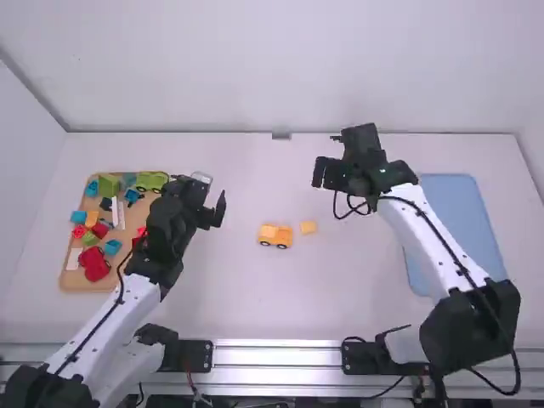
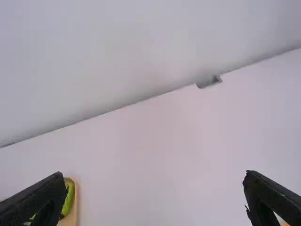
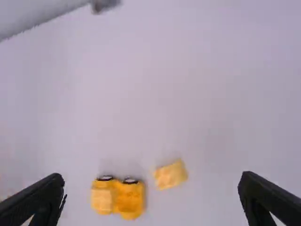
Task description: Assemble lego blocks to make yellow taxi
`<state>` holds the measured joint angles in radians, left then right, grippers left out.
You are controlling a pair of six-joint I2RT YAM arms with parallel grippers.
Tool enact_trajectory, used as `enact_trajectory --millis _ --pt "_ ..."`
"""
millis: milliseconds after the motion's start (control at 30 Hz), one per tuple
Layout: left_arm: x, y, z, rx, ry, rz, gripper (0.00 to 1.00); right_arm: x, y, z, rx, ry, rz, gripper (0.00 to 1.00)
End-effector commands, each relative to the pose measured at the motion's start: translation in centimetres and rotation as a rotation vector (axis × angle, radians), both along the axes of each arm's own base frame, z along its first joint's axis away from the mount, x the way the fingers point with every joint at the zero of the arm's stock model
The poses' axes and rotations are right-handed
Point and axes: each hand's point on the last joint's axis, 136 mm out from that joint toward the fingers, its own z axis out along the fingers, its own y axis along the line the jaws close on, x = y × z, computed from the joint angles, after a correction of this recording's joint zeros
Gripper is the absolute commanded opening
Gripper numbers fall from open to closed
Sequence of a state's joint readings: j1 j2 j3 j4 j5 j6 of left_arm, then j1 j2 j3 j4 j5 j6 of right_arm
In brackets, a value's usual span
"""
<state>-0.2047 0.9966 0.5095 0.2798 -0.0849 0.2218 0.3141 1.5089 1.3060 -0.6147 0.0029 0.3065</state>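
In the high view, my left gripper (image 1: 212, 194) is open over the table between the tray and the yellow car; the left wrist view shows the left gripper (image 2: 154, 176) with its fingers wide apart. My right gripper (image 1: 326, 155) hangs open farther back than the car, its gap empty; so stands the right gripper (image 3: 150, 176) in its own wrist view. Mid-table rests the orange-yellow toy car (image 1: 274, 235), dark wheels along its side, also the car (image 3: 117, 195) in the right wrist view. Just right of it, apart, lies a small light-yellow block (image 1: 308, 227), likewise the block (image 3: 170, 174).
A wooden tray (image 1: 127, 223) at the left holds several loose pieces, among them a green vehicle (image 1: 151, 181) and a red car (image 1: 94, 263). A blue mat (image 1: 455, 217) lies at the right, partly beneath the right arm. The wall runs along the table's far edge.
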Motion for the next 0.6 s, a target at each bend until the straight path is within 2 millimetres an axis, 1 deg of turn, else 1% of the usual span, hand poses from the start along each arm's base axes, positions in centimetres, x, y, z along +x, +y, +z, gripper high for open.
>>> enact_trajectory --millis 0,67,133,167,200,233,267,300,367,433,500,533,567 --pt "-0.2 0.5 -0.9 0.073 0.027 -0.004 0.99 0.3 -1.3 1.3 -0.43 -0.158 0.452 0.99" --pt "-0.4 0.4 -1.3 0.059 0.044 -0.006 0.99 0.3 -1.3 1.4 -0.497 -0.185 0.567 0.99" --pt "-0.6 -0.5 -1.6 0.013 0.064 -0.047 0.99 0.0 -0.4 1.3 -0.514 -0.211 0.688 0.99" --pt "-0.7 -0.7 -1.7 0.006 0.067 -0.056 0.99 0.0 -0.2 1.2 -0.522 -0.217 0.716 0.99" --pt "-0.8 -1.4 -1.8 -0.007 0.074 -0.097 0.99 -0.3 0.3 0.7 -0.553 -0.236 0.823 0.99" --pt "-1.0 -2.5 -1.9 -0.009 0.075 -0.168 0.99 -1.0 1.3 0.1 -0.559 -0.267 0.956 0.99" --pt "-1.1 -3.0 -1.9 0.0 0.074 -0.203 0.99 -1.2 1.7 0.0 -0.551 -0.285 1.003 0.99" --pt "-1.4 -4.0 -2.1 0.02 0.071 -0.275 0.99 -1.8 2.7 -0.2 -0.513 -0.336 1.101 0.99" --pt "-2.5 -6.8 -2.6 0.056 0.062 -0.477 0.99 -3.4 4.5 -0.2 -0.391 -0.482 1.304 0.99" --pt "-3.4 -8.4 -2.8 0.067 0.051 -0.603 0.99 -4.7 5.2 0.0 -0.309 -0.594 1.418 0.99" --pt "-4.8 -10.9 -3.4 0.058 0.029 -0.802 0.99 -6.0 4.7 -0.2 -0.216 -0.717 1.492 0.99" --pt "-4.9 -11.0 -3.4 0.056 0.027 -0.812 0.99 -6.1 4.6 -0.3 -0.211 -0.721 1.493 0.99" --pt "-5.1 -11.6 -3.7 0.048 0.02 -0.859 0.99 -6.6 4.2 -0.6 -0.161 -0.74 1.485 0.99"
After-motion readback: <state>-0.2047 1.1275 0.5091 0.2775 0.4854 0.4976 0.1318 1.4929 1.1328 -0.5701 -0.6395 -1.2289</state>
